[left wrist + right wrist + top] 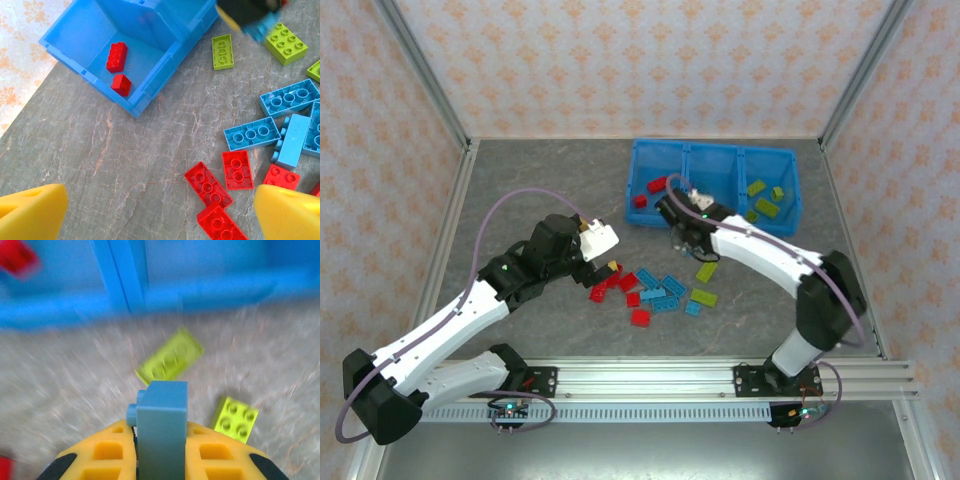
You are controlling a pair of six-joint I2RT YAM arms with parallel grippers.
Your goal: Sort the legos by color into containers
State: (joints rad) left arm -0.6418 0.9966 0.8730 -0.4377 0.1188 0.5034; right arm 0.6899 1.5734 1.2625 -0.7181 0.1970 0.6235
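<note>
1. The top external view looks down from above and behind the arm bases, covering the whole table [540, 190] and the tray [712, 148].
2. The left wrist view looks down on the loose bricks and part of the tray [150, 95].
3. The right wrist view sits low and very near, facing the tray [200, 287] wall.
4. All three share the tray and the lime bricks [706, 272] [222, 51] [170, 360].

No readable text or markings anywhere.

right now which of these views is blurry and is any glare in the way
right wrist: motion-blurred, with the tray and green bricks smeared, and only the blue brick in the right gripper fairly crisp; left wrist: sharp on the red bricks, with its own fingertips soft at the bottom corners; top external: sharp, evenly lit, faint shadows, no glare
</note>
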